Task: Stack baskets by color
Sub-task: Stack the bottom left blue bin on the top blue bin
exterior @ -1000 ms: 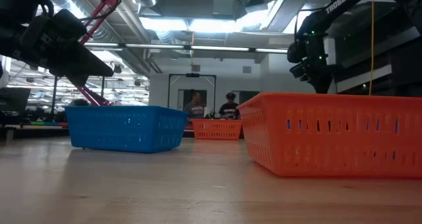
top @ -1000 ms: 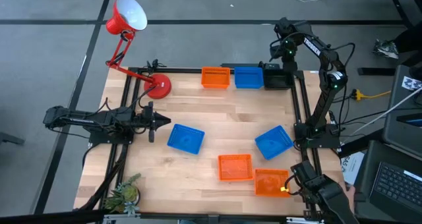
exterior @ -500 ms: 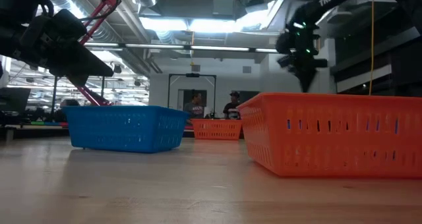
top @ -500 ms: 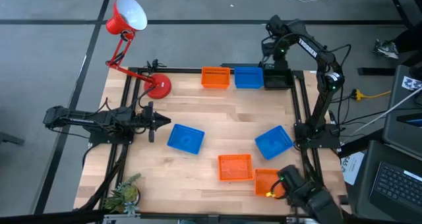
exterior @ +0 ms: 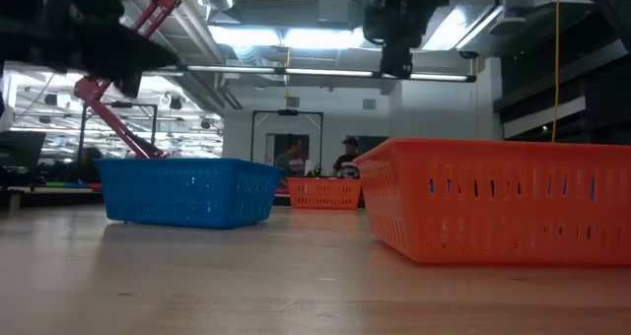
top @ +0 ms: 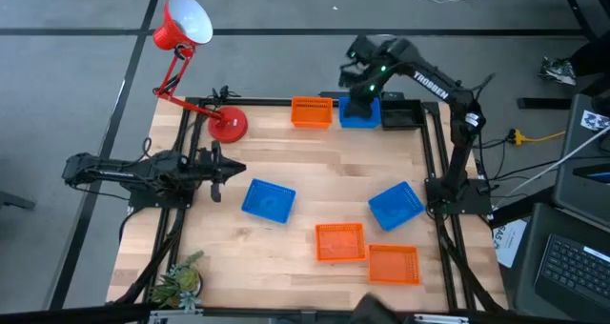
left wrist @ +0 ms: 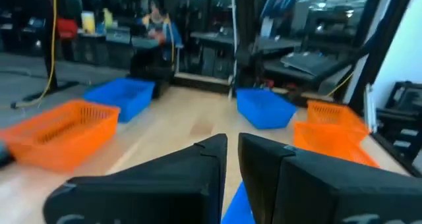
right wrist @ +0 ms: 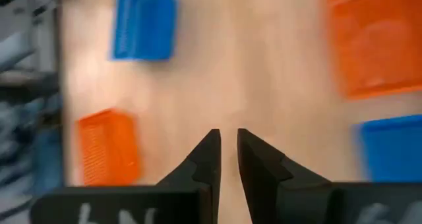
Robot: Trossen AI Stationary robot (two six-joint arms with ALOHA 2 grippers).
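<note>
near edge of the tabotop (top: 286, 267): two orange baskets side by side — one (top: 340, 242) nearer the middle, one (top: 393, 263) by the right corner, just beside each other, corners close.
a little farther in: a blue basket (top: 268, 200) left of centre and another blue basket (top: 396, 206), turned at an angle, near the right rail. both sit flat, empty, apart from the orange ones.
left gripper (top: 221, 172) hovers at the left side, pointing toward the left blue basket, not touching it. its fingers (left wrist: 204, 159) stand nearly together with a thin slit between, nothing in them.
far edge: a small orange basket (top: 312, 111) and a blue basket (top: 359, 114) side by side, a black basket (top: 400, 115) beyond the blue.
right gripper (top: 359, 81) hangs above that far blue basket — fingers (right wrist: 208, 155) close together, a narrow gap, gripping nothing.
red lamp (top: 187, 38) at the far left corner.
</note>
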